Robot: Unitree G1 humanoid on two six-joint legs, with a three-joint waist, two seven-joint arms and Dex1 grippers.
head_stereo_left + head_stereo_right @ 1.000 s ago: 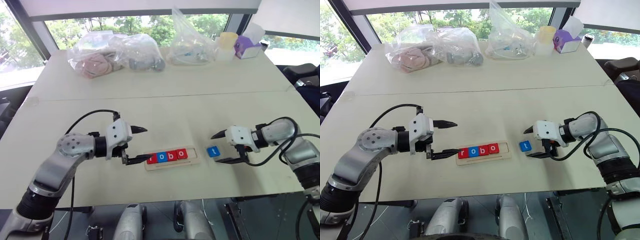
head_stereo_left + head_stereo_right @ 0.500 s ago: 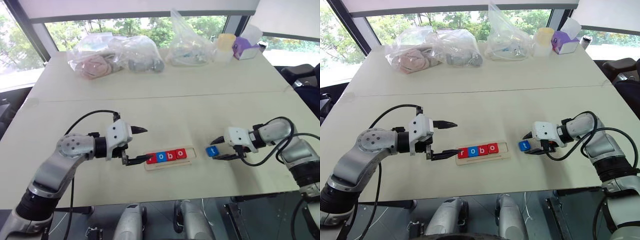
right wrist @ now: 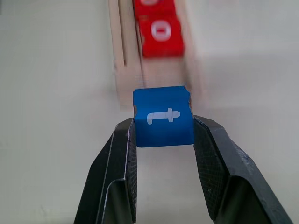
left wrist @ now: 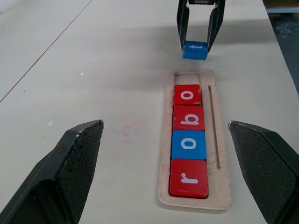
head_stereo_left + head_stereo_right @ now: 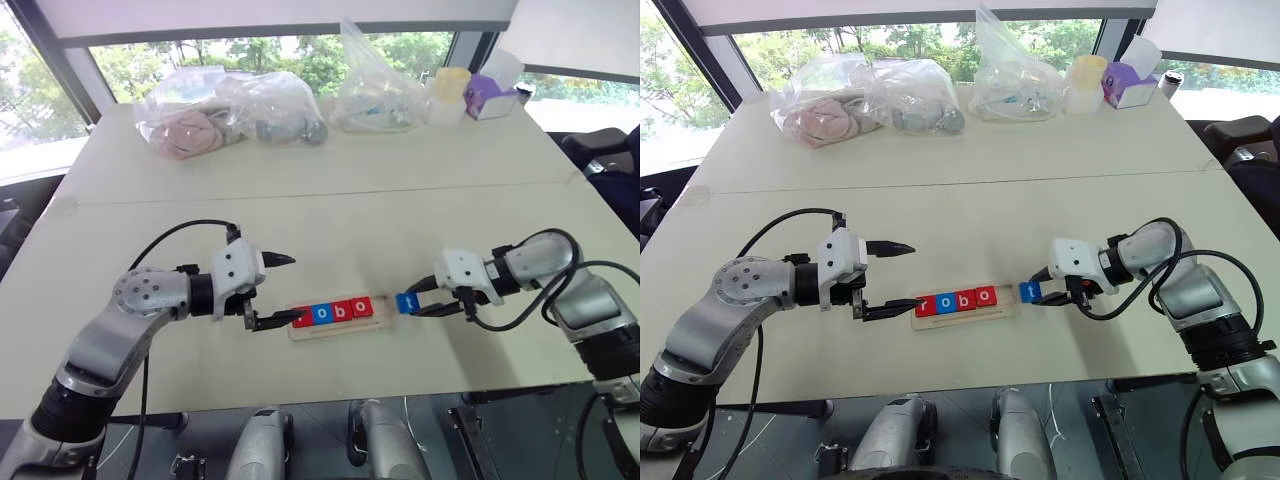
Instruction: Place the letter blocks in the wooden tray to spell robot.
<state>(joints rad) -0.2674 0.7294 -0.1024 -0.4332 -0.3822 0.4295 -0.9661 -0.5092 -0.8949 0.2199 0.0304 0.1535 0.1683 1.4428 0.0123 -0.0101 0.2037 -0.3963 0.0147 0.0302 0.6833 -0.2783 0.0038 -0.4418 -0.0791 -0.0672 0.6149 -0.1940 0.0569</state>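
On the pale table, your tray holds r-o-b-o with its end slot free, so your right gripper pinches the t block just beside it while the left gripper waits wide open, one finger at the tray's other end, likely to steady it.

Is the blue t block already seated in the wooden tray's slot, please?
No; the blue t block sits between the right gripper's jaws just beyond the wooden tray, whose last space beside the o is bare.

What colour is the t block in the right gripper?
Blue with a white letter: the t block, clamped in the right gripper, shows best in the right wrist view.
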